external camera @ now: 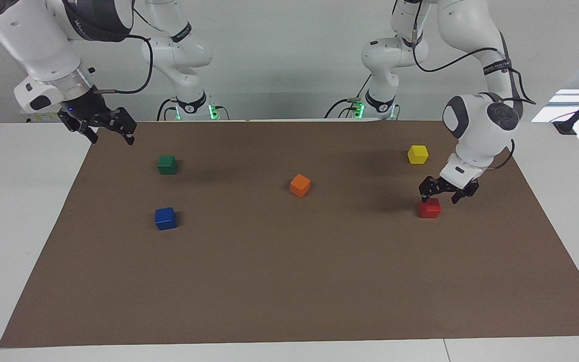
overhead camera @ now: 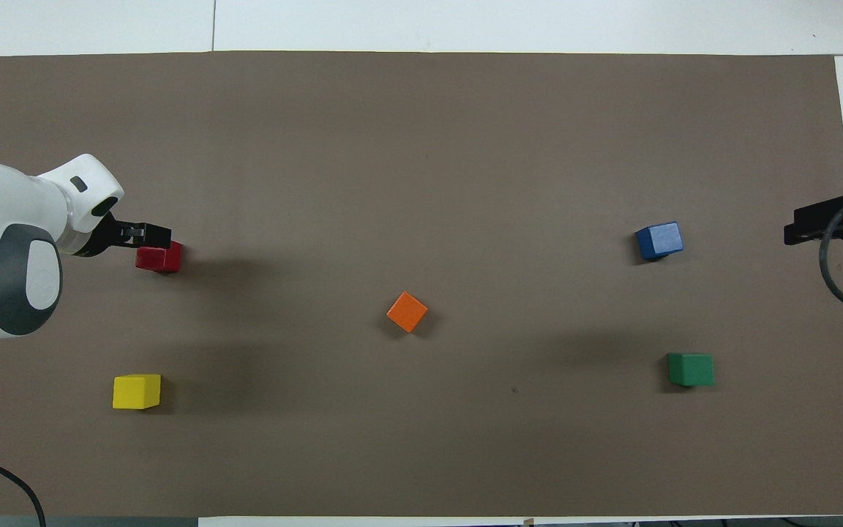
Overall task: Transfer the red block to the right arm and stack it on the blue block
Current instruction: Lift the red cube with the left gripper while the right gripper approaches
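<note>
The red block lies on the brown mat toward the left arm's end of the table; it also shows in the overhead view. My left gripper hangs open just above it, fingertips a few centimetres above the block's top, not closed on it. In the overhead view the left gripper covers the block's edge. The blue block lies toward the right arm's end. My right gripper waits open, raised over the mat's edge at that end.
A dark green cube lies nearer to the robots than the blue block. An orange cube sits mid-mat. A yellow cube lies nearer to the robots than the red block.
</note>
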`<state>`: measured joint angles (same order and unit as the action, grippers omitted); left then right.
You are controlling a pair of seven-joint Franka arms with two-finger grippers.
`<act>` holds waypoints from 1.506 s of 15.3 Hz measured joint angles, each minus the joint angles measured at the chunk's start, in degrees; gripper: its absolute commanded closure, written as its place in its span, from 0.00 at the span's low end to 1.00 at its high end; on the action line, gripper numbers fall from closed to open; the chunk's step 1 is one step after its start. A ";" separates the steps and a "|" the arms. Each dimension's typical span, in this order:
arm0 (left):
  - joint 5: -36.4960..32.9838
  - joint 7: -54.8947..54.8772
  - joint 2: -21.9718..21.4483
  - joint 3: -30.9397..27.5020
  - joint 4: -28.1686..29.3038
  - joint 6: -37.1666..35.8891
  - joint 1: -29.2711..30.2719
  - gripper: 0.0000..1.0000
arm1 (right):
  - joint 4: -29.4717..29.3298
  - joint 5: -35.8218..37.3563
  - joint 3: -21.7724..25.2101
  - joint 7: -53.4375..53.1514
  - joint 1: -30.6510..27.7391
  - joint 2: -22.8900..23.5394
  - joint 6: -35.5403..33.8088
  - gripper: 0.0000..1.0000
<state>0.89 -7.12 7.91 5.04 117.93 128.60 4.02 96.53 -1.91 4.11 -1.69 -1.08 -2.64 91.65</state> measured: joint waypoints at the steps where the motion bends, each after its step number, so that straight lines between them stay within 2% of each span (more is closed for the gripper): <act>1: 0.00 0.00 0.04 0.00 0.57 0.75 0.00 0.00 | 0.01 0.00 0.00 0.00 0.01 -0.01 0.03 0.00; 6: 0.00 0.00 1.82 -0.02 4.07 5.64 0.01 0.00 | 0.88 -0.03 -0.07 -0.03 0.17 0.00 0.63 0.00; 12: 0.00 0.00 5.58 -0.12 4.05 8.81 0.09 0.00 | 1.42 -0.06 -0.09 -0.03 0.18 -0.01 1.21 0.00; 13: 0.00 0.00 5.70 -0.15 3.85 8.81 0.10 0.08 | 1.43 -0.25 -0.14 -0.03 0.20 -0.01 1.21 0.00; 14: 0.00 0.03 5.70 -0.17 3.70 8.81 0.11 0.21 | 1.45 -0.76 -0.18 -0.03 0.21 -0.01 1.21 0.00; 17: 0.00 1.21 5.70 -0.28 3.24 8.24 0.17 0.87 | 1.94 -7.73 -0.20 -0.03 0.03 -0.01 1.25 0.00; 18: 0.00 2.08 5.69 -0.28 2.96 7.20 0.17 1.00 | 2.37 -11.99 -0.15 0.25 -0.25 -0.01 1.48 0.00; 21: 0.00 4.30 5.51 -0.29 1.80 3.30 0.17 1.00 | 4.12 -25.52 -0.01 6.38 -2.40 0.34 3.55 0.00; 23: 0.27 6.96 5.17 -0.24 -1.42 -2.65 0.15 1.00 | 5.55 -36.98 0.07 11.51 -4.24 1.35 4.41 0.00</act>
<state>1.16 -0.16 13.08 4.80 116.51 125.94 4.17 102.09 -38.89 4.18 9.81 -5.31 -1.29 96.06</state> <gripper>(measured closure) 0.454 0.000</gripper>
